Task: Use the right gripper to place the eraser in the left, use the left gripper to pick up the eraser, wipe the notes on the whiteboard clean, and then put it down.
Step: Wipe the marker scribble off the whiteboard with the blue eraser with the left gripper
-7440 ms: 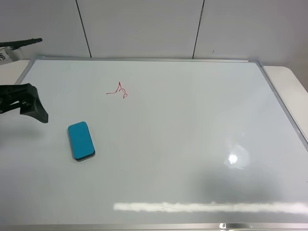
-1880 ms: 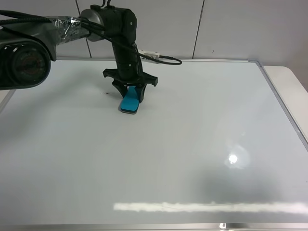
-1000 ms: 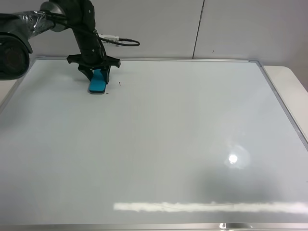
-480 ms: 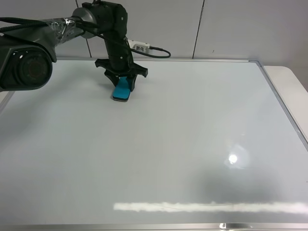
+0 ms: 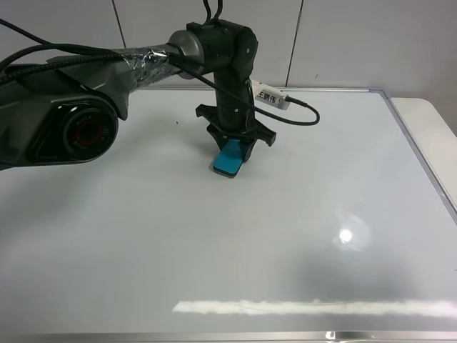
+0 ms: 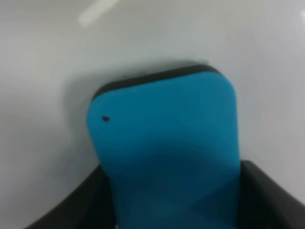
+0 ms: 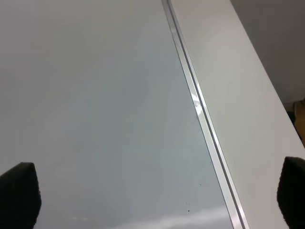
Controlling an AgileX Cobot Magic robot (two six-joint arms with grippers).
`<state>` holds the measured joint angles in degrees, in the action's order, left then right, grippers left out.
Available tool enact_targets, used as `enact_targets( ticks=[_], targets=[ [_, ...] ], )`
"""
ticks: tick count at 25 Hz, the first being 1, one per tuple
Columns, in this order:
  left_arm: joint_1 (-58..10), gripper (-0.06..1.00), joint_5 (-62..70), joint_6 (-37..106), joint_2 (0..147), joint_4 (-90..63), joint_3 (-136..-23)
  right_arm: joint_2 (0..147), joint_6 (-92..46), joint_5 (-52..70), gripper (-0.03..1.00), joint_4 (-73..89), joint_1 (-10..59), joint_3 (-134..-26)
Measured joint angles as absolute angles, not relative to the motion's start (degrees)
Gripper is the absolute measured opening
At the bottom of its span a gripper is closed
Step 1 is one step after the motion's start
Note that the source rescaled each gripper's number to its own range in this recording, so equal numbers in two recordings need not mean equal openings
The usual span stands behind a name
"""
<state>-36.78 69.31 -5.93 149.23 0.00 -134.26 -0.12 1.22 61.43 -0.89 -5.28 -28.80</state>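
The whiteboard (image 5: 328, 186) fills most of the exterior high view. My left gripper (image 5: 232, 148), on the dark arm with the white tag (image 5: 265, 93), points down at the board's upper middle and is shut on the teal eraser (image 5: 229, 160). The eraser's black felt edge rests against the board. In the left wrist view the eraser (image 6: 167, 143) sits between the two black fingers (image 6: 81, 205). No notes are visible; only a tiny dark speck (image 5: 177, 122) remains. My right gripper (image 7: 155, 195) stands open above the whiteboard (image 7: 95, 95), near its silver frame (image 7: 200, 105), and is out of the exterior high view.
A black cable (image 5: 300, 118) loops from the left wrist over the board's top. A white table surface (image 5: 428, 121) lies beyond the board's right frame, also seen as table surface (image 7: 238, 95). Grey wall panels (image 5: 343, 36) stand behind.
My left gripper has swept the eraser across the board, from the upper left to the right and a little nearer the front. The right gripper's view gives no earlier frame.
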Motion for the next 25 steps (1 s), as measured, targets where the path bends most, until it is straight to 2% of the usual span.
enact_targets(
  ticks=[4,7,18,25],
  targets=[
    [-35.0,0.01,69.3,-4.8,149.2,-0.8,-134.3,-0.1,1.2,61.4,1.00,-0.9,-5.3,-28.8],
    [-30.7,0.01,69.3,-4.5,149.2,-0.9,-134.3,-0.1,1.2,61.4,1.00,-0.9,-5.3,-28.8],
    [-9.5,0.01,67.5,-4.5,149.0,0.0,-134.8,-0.1,1.2,61.4,1.00,-0.9,-5.3,-28.8],
    [-4.3,0.01,68.1,-4.5,148.8,1.1,-134.8,-0.1,1.2,61.4,1.00,-0.9,-5.3,-28.8]
  ],
)
